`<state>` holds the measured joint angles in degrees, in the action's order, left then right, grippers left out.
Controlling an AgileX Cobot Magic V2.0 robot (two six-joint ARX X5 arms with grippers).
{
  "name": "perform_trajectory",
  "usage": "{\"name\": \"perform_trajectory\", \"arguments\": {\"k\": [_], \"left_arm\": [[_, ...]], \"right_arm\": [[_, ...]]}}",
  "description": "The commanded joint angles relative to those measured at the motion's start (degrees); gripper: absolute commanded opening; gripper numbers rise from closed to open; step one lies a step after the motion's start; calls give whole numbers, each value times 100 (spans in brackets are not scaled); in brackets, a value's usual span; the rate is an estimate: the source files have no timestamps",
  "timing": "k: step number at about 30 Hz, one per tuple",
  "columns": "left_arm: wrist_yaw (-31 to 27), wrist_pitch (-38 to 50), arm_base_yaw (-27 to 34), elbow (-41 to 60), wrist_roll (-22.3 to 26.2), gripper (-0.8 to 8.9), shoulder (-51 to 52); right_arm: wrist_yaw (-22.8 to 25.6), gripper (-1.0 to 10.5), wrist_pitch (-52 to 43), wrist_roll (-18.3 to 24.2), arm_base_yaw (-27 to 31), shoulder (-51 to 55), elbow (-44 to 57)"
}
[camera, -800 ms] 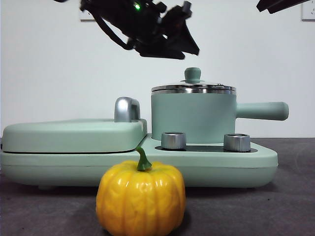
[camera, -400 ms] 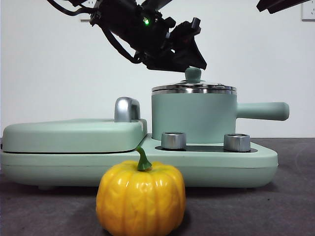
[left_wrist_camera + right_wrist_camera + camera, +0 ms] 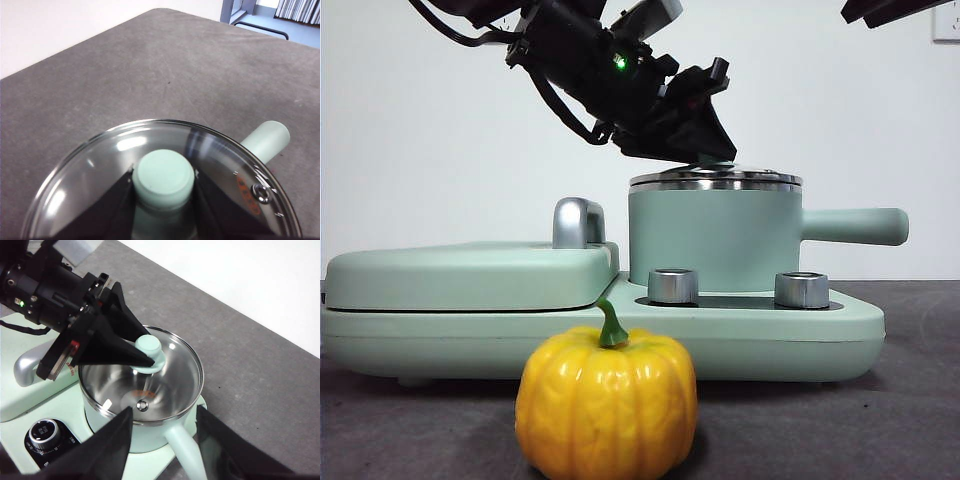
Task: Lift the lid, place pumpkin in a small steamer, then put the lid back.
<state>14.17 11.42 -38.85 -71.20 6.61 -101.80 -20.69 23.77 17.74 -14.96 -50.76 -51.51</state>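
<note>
**Knob Bracketed, Grip Unproven**

Left end effector (image 3: 163, 187) set narrow around the lid (image 3: 100, 165) knob, jaws at either side, closure uncertain. Lid seated on the small steamer (image 3: 712, 238) directly beneath. Pumpkin (image 3: 606, 405) on the tabletop, well below and nearer the camera. Right end effector (image 3: 162, 435) parked above, partly open. Likely failures: smooth knob slipping from a shallow pinch; glass dropped back onto the rim.

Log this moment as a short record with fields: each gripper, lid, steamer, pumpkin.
left gripper: down at the lid's knob, one jaw on each side of it
right gripper: open, waiting above the steamer, holding nothing
lid: seated on the steamer
steamer: on the mint-green base, handle pointing away from the hinged cover
pumpkin: on the table in front of the base, outside the steamer
</note>
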Motion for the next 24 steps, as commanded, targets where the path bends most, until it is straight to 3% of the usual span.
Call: {"name": "perform_trajectory", "arguments": {"k": [1, 12, 24], "left_arm": [[-50, 66, -52, -120, 0, 10, -118], [-538, -214, 118, -125, 273, 10, 734], [-538, -2531, 1119, -122, -46, 10, 2496]], "right_arm": [[7, 205, -57, -68, -28, -46, -111], [7, 205, -57, -70, -28, -46, -111], [-48, 205, -31, -81, -46, -46, -111]]}}
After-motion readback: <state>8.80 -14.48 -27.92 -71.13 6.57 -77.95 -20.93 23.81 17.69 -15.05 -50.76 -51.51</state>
